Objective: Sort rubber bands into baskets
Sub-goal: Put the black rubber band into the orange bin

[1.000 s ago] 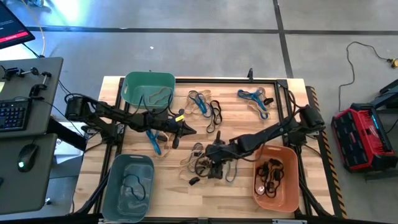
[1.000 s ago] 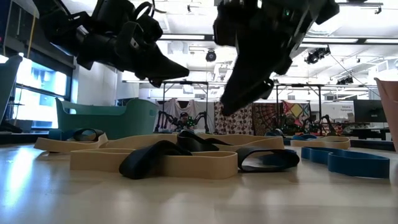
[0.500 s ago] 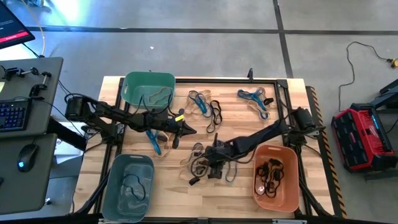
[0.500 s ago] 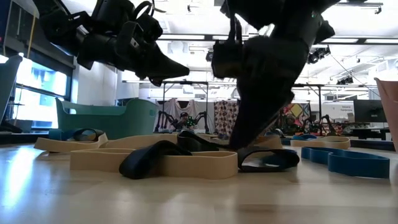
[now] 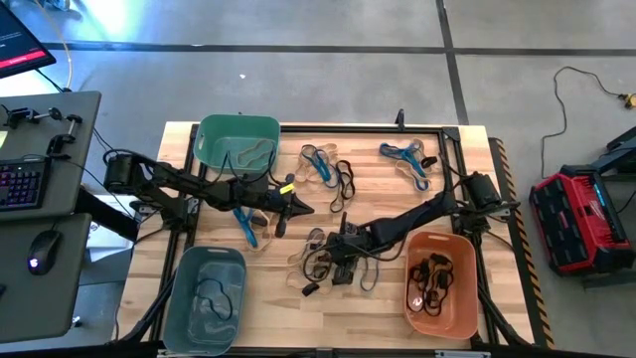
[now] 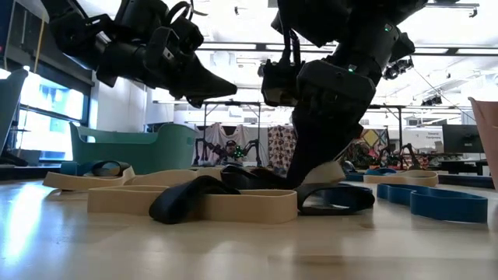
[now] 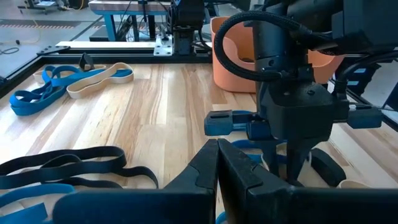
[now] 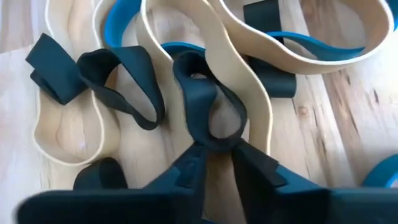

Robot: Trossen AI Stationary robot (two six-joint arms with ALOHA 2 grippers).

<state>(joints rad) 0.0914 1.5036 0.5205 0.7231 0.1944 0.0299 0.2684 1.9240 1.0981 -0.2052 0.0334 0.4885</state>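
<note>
A heap of tan, black and blue rubber bands [image 5: 333, 261] lies on the wooden table at its middle. My right gripper [image 5: 339, 251] is down on this heap, closing on a black rubber band [image 8: 209, 115]. It also shows in the low view [image 6: 311, 173]. My left gripper [image 5: 299, 208] hovers shut and empty above the table, left of the heap. It also shows in the left wrist view [image 7: 217, 155]. The teal-green basket [image 5: 237, 139] stands at the far left, the grey-blue basket [image 5: 206, 298] at the near left, and the orange basket [image 5: 440, 283] at the near right. My right gripper has the black band's loop at its narrowed end [image 8: 208, 142] between the two fingertips [image 8: 194, 158]. The fingers come from above, slanting down. The rest of the loop lies slack on the tan bands of the heap.
More bands lie on the table: a blue and black cluster [image 5: 328, 169] at the far middle, a blue and tan cluster [image 5: 405, 157] at the far right, and a blue band [image 5: 245, 227] under my left arm. The orange basket holds black bands. Free wood lies along the near edge.
My right gripper has gone down from above the heap onto it. Its fingers now stand at table height on the black band.
</note>
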